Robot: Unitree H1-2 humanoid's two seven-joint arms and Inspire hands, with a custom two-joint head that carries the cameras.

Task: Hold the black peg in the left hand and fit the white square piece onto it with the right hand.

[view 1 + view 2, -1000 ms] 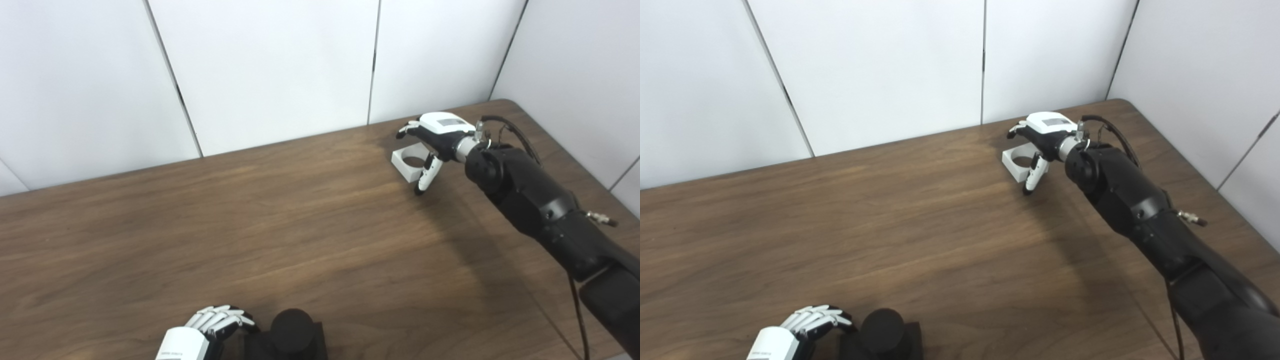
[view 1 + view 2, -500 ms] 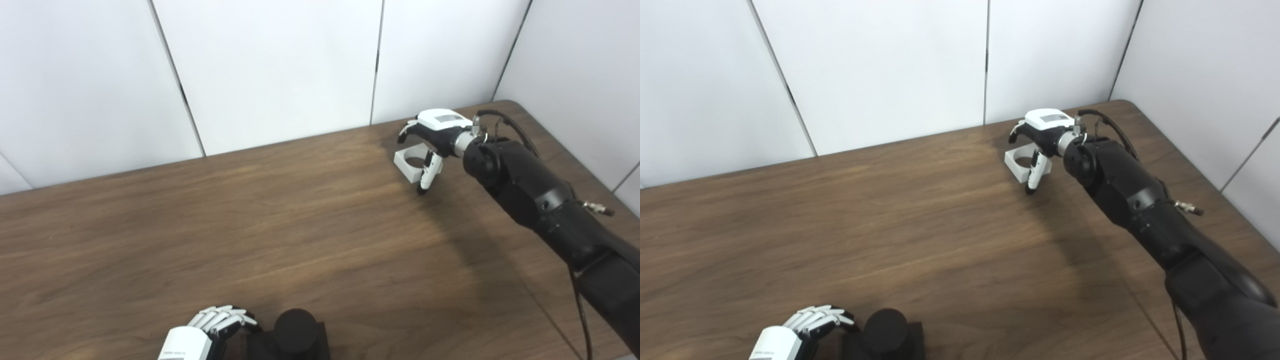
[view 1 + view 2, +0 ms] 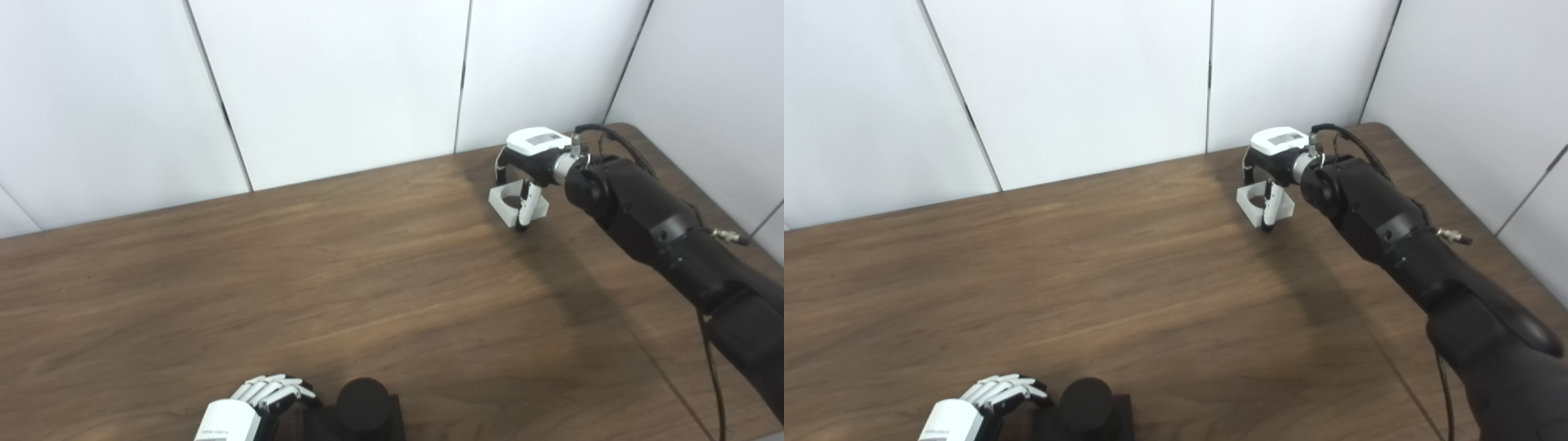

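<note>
left eye view | right robot hand [image 3: 528,160] grasping white square piece [image 3: 511,205], hole up

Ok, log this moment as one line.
left robot hand: on black peg base | right robot hand: closing around white square piece | not mated

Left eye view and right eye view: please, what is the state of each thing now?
white square piece: far right on the table, in the right hand's grip
right hand: shut on the piece
black peg: upright, near edge
left hand: curled beside the peg; grip unclear
</note>
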